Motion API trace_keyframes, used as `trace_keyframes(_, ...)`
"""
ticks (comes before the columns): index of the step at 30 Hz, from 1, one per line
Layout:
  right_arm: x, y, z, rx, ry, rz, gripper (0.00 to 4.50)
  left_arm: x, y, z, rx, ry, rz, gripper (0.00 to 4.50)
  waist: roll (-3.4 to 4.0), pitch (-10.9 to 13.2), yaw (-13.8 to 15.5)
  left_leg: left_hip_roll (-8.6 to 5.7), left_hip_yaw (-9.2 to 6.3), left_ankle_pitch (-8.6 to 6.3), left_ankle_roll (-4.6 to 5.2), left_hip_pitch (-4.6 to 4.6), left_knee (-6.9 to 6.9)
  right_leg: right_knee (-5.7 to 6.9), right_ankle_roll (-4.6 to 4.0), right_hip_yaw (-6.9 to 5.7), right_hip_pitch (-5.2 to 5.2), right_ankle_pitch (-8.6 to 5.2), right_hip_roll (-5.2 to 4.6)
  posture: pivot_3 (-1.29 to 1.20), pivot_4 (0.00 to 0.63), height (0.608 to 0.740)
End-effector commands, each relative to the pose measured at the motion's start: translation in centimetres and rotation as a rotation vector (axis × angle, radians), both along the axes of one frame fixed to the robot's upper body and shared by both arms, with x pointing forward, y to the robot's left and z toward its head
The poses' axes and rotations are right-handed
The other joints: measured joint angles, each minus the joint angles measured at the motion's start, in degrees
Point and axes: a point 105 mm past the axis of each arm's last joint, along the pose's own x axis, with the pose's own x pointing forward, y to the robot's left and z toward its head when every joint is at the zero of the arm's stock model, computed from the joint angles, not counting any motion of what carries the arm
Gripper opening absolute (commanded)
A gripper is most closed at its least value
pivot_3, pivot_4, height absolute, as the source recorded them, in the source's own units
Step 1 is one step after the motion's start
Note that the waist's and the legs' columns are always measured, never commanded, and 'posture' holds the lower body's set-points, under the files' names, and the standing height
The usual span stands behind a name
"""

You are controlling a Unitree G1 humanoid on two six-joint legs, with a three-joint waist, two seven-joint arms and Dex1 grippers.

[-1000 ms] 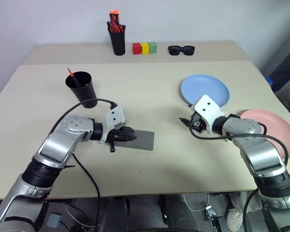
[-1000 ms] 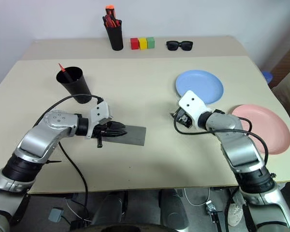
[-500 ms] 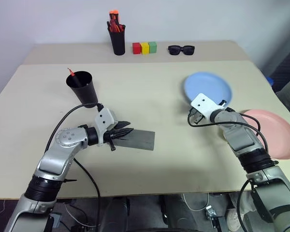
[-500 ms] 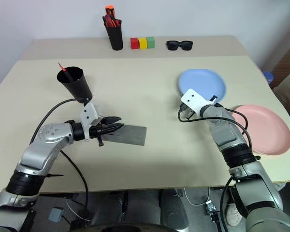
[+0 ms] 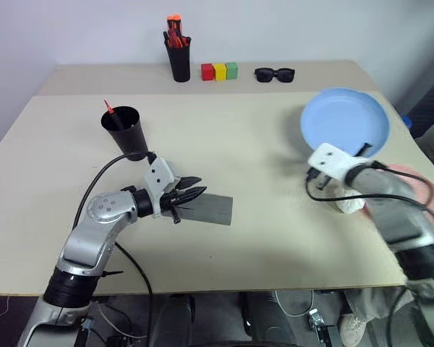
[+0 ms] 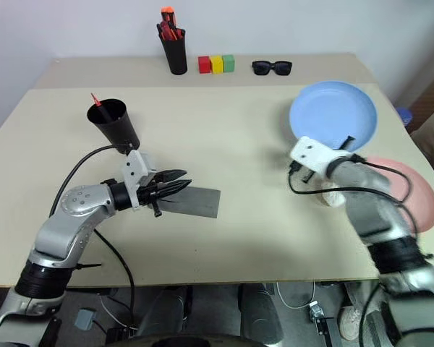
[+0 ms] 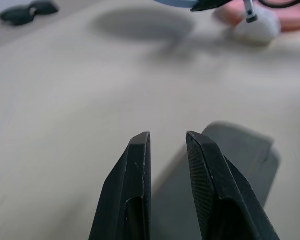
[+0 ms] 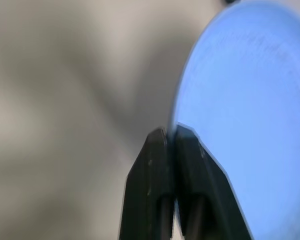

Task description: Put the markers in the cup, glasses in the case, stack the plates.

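the right end effector is clenched on the near rim of the light blue plate, holding it tilted up off the bench, just beside the salmon pink plate. the left end effector hangs with its jaws slightly parted and nothing between them, at the near end of the closed grey case. the black cup stands behind it, a red marker tip poking above its rim.

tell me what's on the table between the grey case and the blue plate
Nothing: in the left eye view the table is bare between the case and the blue plate, which the right tool holds lifted by its rim.
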Motion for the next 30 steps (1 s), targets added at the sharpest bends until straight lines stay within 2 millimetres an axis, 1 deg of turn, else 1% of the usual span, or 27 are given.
trace_keyframes(1, -3.8, -2.0, 2.9, -0.003, 0.028, -0.029, 0.01, -1.2, -2.2, 1.1, -0.02, -0.057, -0.164, 1.08, 0.04, 0.0, 0.6, 0.0, 0.01, 0.0, 0.0, -0.01, 0.01, -0.01, -0.01, 0.01, 0.0, -0.01, -0.01, 0.0, 0.15, 0.74)
trace_keyframes(3, -5.7, -3.4, 2.9, -0.01, 0.082, -0.072, 0.01, -1.5, -3.4, 0.8, 0.006, -0.074, -0.228, 1.08, 0.06, 0.0, 0.9, 0.0, 0.01, 0.0, 0.0, 0.04, 0.02, -0.04, -0.07, 0.0, 0.07, -0.04, 0.0, 0.0, 0.15, 0.74)
trace_keyframes(5, -7.4, -4.8, 2.0, -0.003, 0.139, -0.127, 0.01, -1.9, -4.7, 0.9, -0.006, -0.074, -0.303, 1.08, 0.03, 0.0, 0.9, 0.0, 0.03, 0.0, 0.0, 0.03, 0.06, -0.05, -0.2, 0.01, 0.08, -0.11, 0.0, 0.0, 0.15, 0.74)
trace_keyframes(6, -8.3, -5.2, 1.4, 0.009, 0.173, -0.145, 0.01, -1.9, -5.4, 0.8, -0.012, -0.077, -0.334, 1.08, 0.04, 0.0, 0.9, 0.0, 0.03, 0.0, 0.0, 0.03, 0.09, -0.06, -0.21, 0.01, 0.11, -0.12, 0.0, 0.0, 0.15, 0.74)
trace_keyframes(8, -9.3, -5.5, 0.7, 0.039, 0.211, -0.163, 0.01, -2.0, -6.1, 0.8, -0.014, -0.084, -0.368, 1.08, 0.03, 0.0, 0.7, 0.0, 0.07, 0.0, 0.0, 0.03, 0.14, -0.06, -0.21, 0.03, 0.12, -0.12, -0.01, 0.0, 0.15, 0.74)
trace_keyframes(10, -9.8, -6.0, -0.1, 0.038, 0.237, -0.19, 0.64, -1.8, -6.7, 0.8, -0.022, -0.093, -0.385, 1.08, 0.08, -0.1, 0.4, 0.0, 0.11, 0.0, 0.0, 0.09, 0.14, -0.04, -0.22, 0.06, 0.12, -0.11, 0.0, 0.0, 0.15, 0.74)
trace_keyframes(12, -10.1, -6.0, -0.3, -0.002, 0.242, -0.183, 1.38, -1.8, -6.9, 0.8, -0.026, -0.097, -0.393, 1.08, 0.1, -0.1, 0.4, 0.01, 0.13, 0.0, 0.0, 0.12, 0.15, -0.01, -0.23, 0.08, 0.11, -0.11, 0.01, 0.0, 0.15, 0.74)
trace_keyframes(13, -10.0, -5.5, 0.0, 0.014, 0.224, -0.164, 1.95, -1.8, -6.9, 0.8, -0.029, -0.098, -0.389, 1.08, 0.09, -0.1, 0.4, 0.01, 0.13, 0.0, 0.0, 0.12, 0.15, -0.01, -0.22, 0.08, 0.11, -0.11, 0.01, 0.0, 0.15, 0.74)
trace_keyframes(15, -9.6, -4.1, 0.7, 0.056, 0.174, -0.105, 2.9, -1.7, -6.8, 0.8, -0.035, -0.098, -0.375, 1.08, 0.09, -0.1, 0.5, 0.0, 0.13, 0.0, 0.0, 0.1, 0.18, -0.02, -0.22, 0.09, 0.11, -0.11, 0.0, 0.0, 0.15, 0.74)
trace_keyframes(17, -9.6, -2.9, 0.5, 0.09, 0.17, -0.055, 2.9, -1.7, -6.7, 0.9, -0.044, -0.104, -0.364, 1.08, 0.09, -0.1, 0.6, 0.0, 0.12, 0.0, 0.0, 0.08, 0.21, -0.01, -0.22, 0.08, 0.12, -0.11, 0.0, 0.0, 0.15, 0.74)
trace_keyframes(20, -9.3, -2.2, -0.8, 0.103, 0.176, -0.023, 2.9, -2.1, -6.6, 0.9, -0.05, -0.105, -0.377, 1.08, 0.06, -0.1, 0.9, 0.0, 0.1, 0.0, 0.0, 0.06, 0.21, -0.03, -0.2, 0.08, 0.13, -0.12, 0.01, 0.0, 0.15, 0.74)
trace_keyframes(23, -8.4, -2.5, -2.5, 0.073, 0.172, -0.048, 2.9, -2.4, -6.6, 0.8, -0.048, -0.104, -0.383, 1.08, 0.05, -0.1, 0.9, 0.0, 0.1, 0.0, 0.0, 0.03, 0.2, -0.06, -0.19, 0.08, 0.14, -0.12, -0.01, 0.0, 0.15, 0.74)
trace_keyframes(27, -7.0, -3.0, -4.4, 0.054, 0.137, -0.099, 2.9, -2.3, -6.7, 0.8, -0.048, -0.107, -0.371, 1.08, 0.05, -0.1, 0.8, 0.0, 0.11, 0.0, 0.0, 0.04, 0.23, -0.04, -0.22, 0.08, 0.14, -0.12, -0.01, 0.0, 0.15, 0.74)
trace_keyframes(28, -6.9, -3.3, -4.8, 0.027, 0.14, -0.109, 2.9, -2.3, -6.6, 0.8, -0.046, -0.108, -0.368, 1.08, 0.07, -0.1, 0.8, 0.0, 0.11, 0.0, 0.0, 0.06, 0.23, -0.04, -0.23, 0.08, 0.14, -0.12, 0.0, 0.0, 0.15, 0.74)
trace_keyframes(30, -6.8, -3.8, -5.1, 0.0, 0.138, -0.124, 2.38, -2.3, -6.6, 0.8, -0.045, -0.108, -0.362, 1.08, 0.08, -0.1, 0.8, 0.0, 0.1, 0.0, 0.0, 0.06, 0.22, -0.02, -0.23, 0.08, 0.13, -0.12, 0.0, 0.0, 0.15, 0.74)
